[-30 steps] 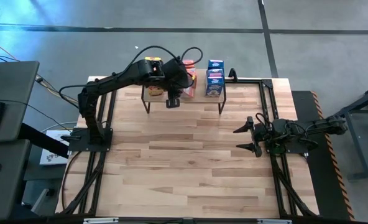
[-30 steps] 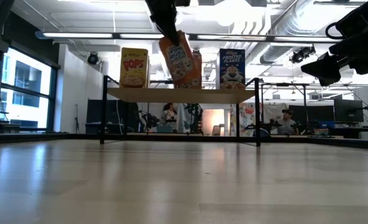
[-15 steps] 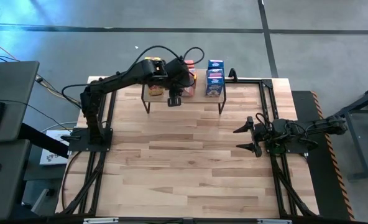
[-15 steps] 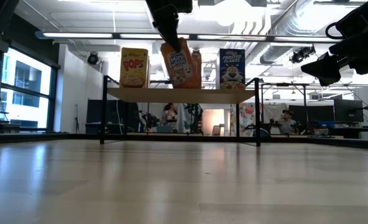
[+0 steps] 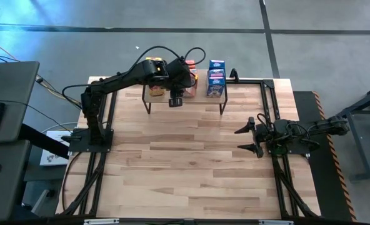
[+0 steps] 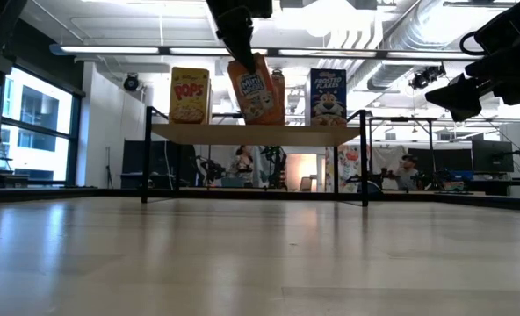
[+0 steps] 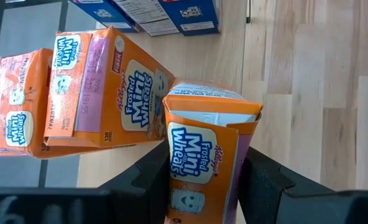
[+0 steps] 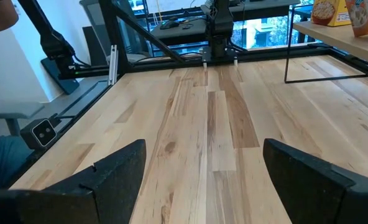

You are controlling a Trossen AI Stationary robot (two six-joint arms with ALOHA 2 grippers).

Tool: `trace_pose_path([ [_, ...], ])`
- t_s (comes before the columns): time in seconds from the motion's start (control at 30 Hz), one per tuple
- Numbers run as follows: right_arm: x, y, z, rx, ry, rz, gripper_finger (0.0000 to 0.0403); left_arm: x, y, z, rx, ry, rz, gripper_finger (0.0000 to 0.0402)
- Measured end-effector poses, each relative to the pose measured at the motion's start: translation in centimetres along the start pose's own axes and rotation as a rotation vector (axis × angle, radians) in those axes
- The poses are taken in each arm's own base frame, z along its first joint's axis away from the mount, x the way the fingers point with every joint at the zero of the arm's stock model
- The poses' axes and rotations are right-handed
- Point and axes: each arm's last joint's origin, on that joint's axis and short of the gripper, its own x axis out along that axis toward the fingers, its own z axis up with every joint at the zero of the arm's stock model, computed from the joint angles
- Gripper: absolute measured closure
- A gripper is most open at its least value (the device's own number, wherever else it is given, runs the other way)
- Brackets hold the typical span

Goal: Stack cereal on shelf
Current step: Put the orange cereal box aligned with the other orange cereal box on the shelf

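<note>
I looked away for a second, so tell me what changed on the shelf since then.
The left gripper, shut on an orange box, tipped it from a slant to nearly upright at the shelf. The yellow box, the blue box and the open right gripper stayed put.

Three orange boxes [image 7: 204, 171], two blue [image 5: 215, 81].

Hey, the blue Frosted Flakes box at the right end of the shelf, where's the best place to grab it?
Grip the blue Frosted Flakes box across its narrow sides near the top, coming from above. It stands upright on the shelf, top exposed, with orange boxes beside it, so a side approach looks cramped.
</note>
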Motion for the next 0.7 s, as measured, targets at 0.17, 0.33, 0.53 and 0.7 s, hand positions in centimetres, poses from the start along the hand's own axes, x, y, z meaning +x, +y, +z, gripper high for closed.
trace_pose_path([
  [0.17, 0.0, 0.0, 0.0, 0.0, 0.0, 0.0, 0.0086, 0.01, -0.02, 0.0, 0.0, -0.002, -0.007, 0.0259],
  [0.33, 0.0, 0.0, 0.0, 0.0, 0.0, 0.0, 0.0086, 0.01, -0.04, 0.01, -0.002, -0.005, -0.013, 0.0259],
  [0.53, 0.0, 0.0, 0.0, 0.0, 0.0, 0.0, 0.0086, 0.01, -0.07, 0.03, -0.018, -0.009, -0.024, 0.0255],
  [0.7, 0.0, 0.0, 0.0, 0.0, 0.0, 0.0, 0.0086, 0.01, -0.05, 0.02, -0.018, -0.009, -0.025, 0.0232],
])
